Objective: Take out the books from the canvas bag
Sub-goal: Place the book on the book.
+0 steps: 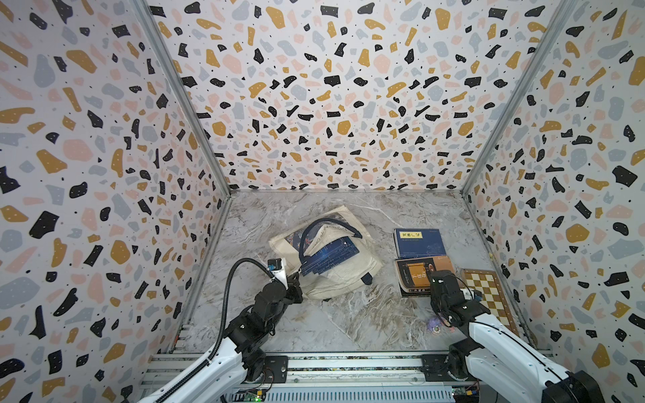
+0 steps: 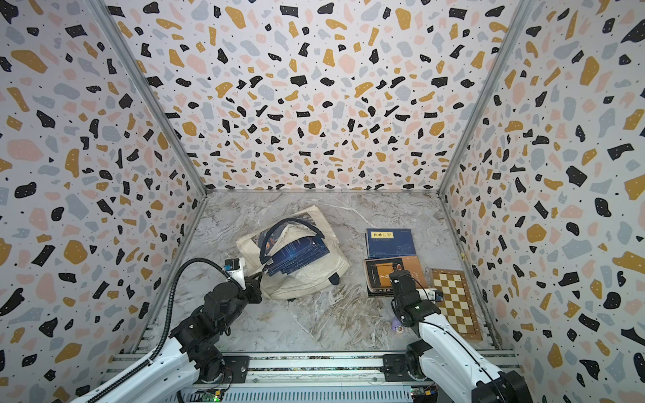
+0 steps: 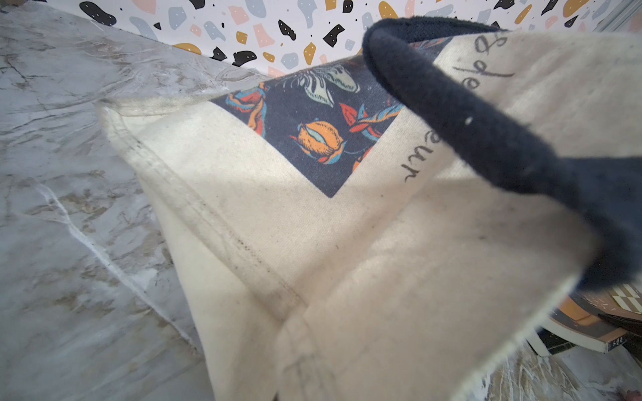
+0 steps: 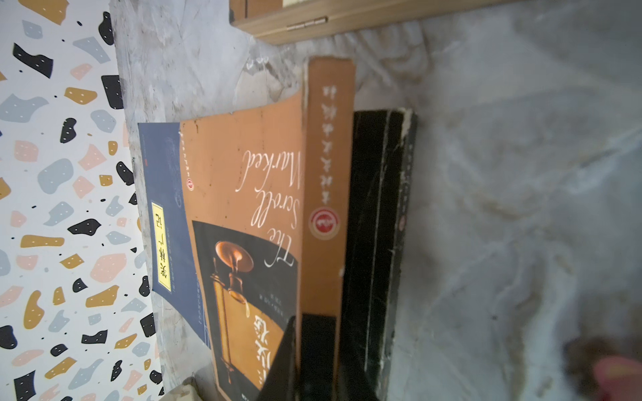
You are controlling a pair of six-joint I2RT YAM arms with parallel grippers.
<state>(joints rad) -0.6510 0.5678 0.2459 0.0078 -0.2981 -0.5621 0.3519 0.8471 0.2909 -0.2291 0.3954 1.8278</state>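
The canvas bag (image 1: 349,275) lies crumpled on its side on the marble tabletop (image 1: 349,321), left of centre in both top views, with its mouth turned toward the near side. One navy strap handle (image 1: 328,223) arches up over the opening. A dark blue book (image 1: 331,254) lies at an angle, partly inside the bag and partly poking out of the mouth. The left gripper (image 1: 296,277) is at the bag's near left corner with its jaws closed on the cream canvas. In the left wrist view the cloth (image 3: 347,260) fills most of the frame, with the floral printed picture (image 3: 312,114) and the strap (image 3: 469,114) above it. Three books are already out, well apart from the bag on the right. A navy book with a yellow title label (image 1: 419,242) lies flat toward the back, and just in front of it an orange-and-brown book (image 1: 415,275) lies on top of a black-edged book (image 4: 375,208). The right gripper (image 1: 434,275) is at the near right edge of that orange book. In the right wrist view its dark fingers (image 4: 318,357) lie against the cover and spine, but I cannot tell whether they clamp the book or only touch it. A brown-and-cream checkered board (image 1: 488,296) lies just right of the stack, beside the right arm.
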